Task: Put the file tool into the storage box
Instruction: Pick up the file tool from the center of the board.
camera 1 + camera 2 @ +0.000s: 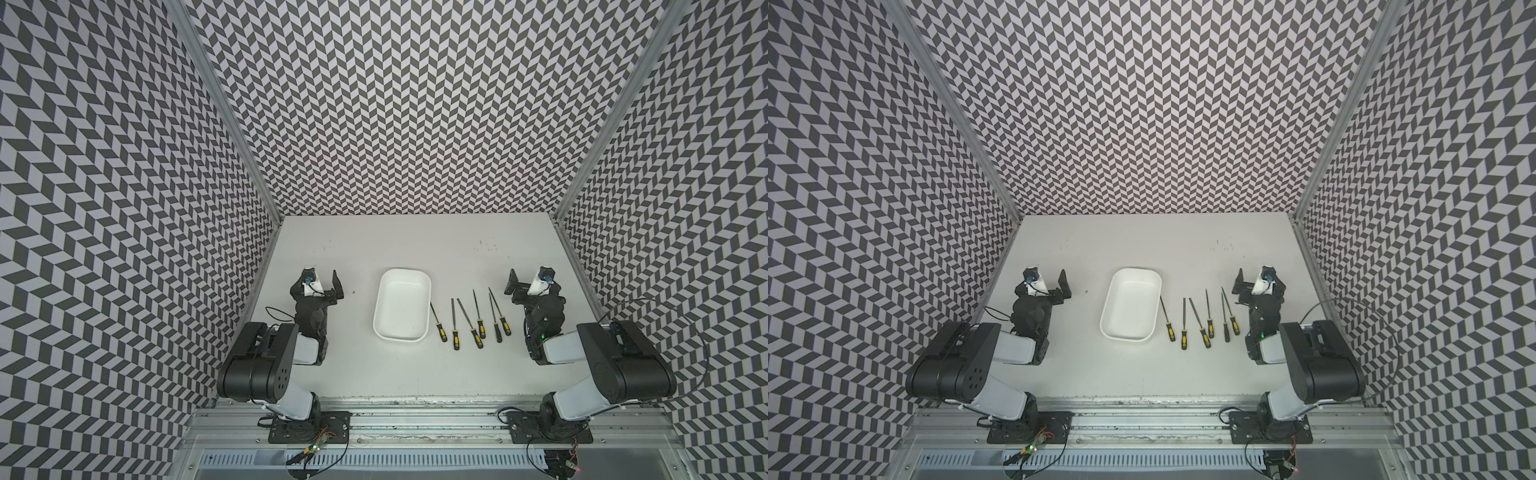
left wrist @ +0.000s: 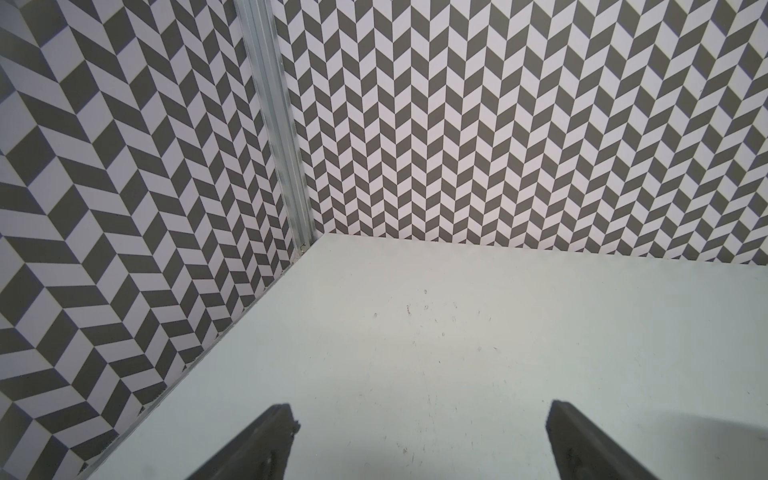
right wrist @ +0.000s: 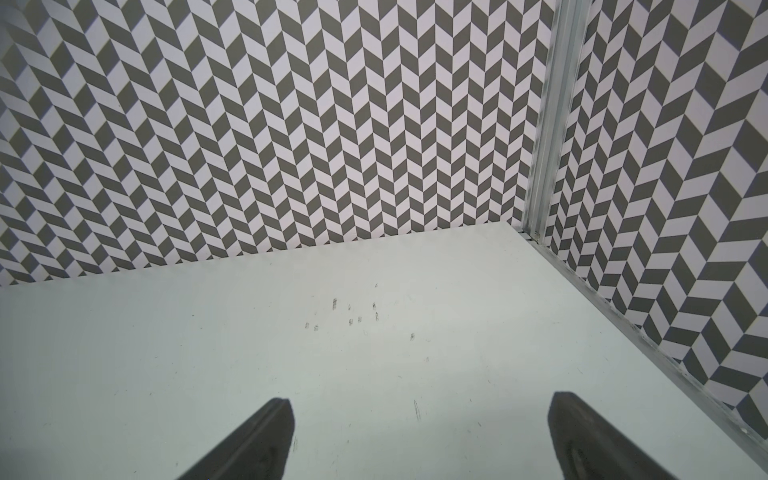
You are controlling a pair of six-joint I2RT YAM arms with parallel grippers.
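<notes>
The storage box is a white shallow tub, empty, in the middle of the table in both top views. Just right of it lie several slim file tools in a row, mostly with black and yellow handles toward the front. My left gripper is open, left of the box and apart from it. My right gripper is open, right of the tools. In the wrist views, the left gripper and the right gripper have only bare table between their fingers. Box and tools are out of view there.
Chevron-patterned walls close in the table on the left, back and right, with aluminium posts at the back corners. A metal rail carrying both arm bases runs along the front edge. Small scuff marks dot the white tabletop.
</notes>
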